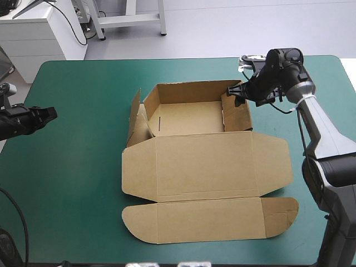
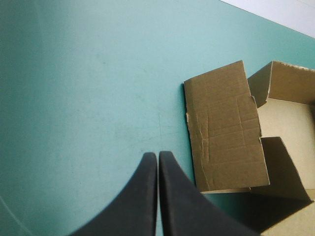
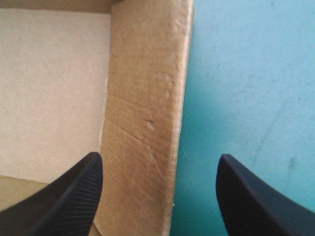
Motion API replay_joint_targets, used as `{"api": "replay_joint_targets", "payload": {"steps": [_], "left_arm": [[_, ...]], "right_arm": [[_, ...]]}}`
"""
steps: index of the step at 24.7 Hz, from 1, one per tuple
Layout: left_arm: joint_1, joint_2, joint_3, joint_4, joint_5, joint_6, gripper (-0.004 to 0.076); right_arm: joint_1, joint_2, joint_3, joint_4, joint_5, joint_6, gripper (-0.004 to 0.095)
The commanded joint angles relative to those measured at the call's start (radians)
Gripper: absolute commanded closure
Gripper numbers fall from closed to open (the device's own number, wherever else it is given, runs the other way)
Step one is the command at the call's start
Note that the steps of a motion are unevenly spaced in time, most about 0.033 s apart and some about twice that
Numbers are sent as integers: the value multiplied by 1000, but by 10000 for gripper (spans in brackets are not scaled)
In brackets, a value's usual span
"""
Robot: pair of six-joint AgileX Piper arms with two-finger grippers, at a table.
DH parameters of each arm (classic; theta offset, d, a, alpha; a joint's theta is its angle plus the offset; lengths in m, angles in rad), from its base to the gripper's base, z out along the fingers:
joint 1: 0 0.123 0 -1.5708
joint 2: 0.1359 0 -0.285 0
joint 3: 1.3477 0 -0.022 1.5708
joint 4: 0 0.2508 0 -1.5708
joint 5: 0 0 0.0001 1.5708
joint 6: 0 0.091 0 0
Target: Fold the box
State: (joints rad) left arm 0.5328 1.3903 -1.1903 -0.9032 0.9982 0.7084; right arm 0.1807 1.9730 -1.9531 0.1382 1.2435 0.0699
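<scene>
Right pincer agape astride one wall of the box

The high camera overlooks the table; the right wrist camera closely faces the box.

This looks like a robotics lab or test room, not a home or a shop. The left arm and the right arm, both robot arms, reach over a desk with a plain teal-green cover, and a brown box lies on it. Beyond the desk's far edge are a bare pale grey floor, a white cabinet with a black cable trailing over it, and a metal stand.
</scene>
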Motion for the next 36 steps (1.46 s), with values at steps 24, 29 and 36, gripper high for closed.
{"api": "replay_joint_targets", "payload": {"steps": [24,29,36], "left_arm": [[-6,-29,-24,-53,-17,-1,731],[-6,-29,-24,-53,-20,-1,731],[-6,-2,-24,-53,-38,-1,731]], "right_arm": [[13,42,-18,33,-44,-115,919],[11,-19,-114,13,3,-176,918],[11,-237,-104,64,3,-130,919]]}}
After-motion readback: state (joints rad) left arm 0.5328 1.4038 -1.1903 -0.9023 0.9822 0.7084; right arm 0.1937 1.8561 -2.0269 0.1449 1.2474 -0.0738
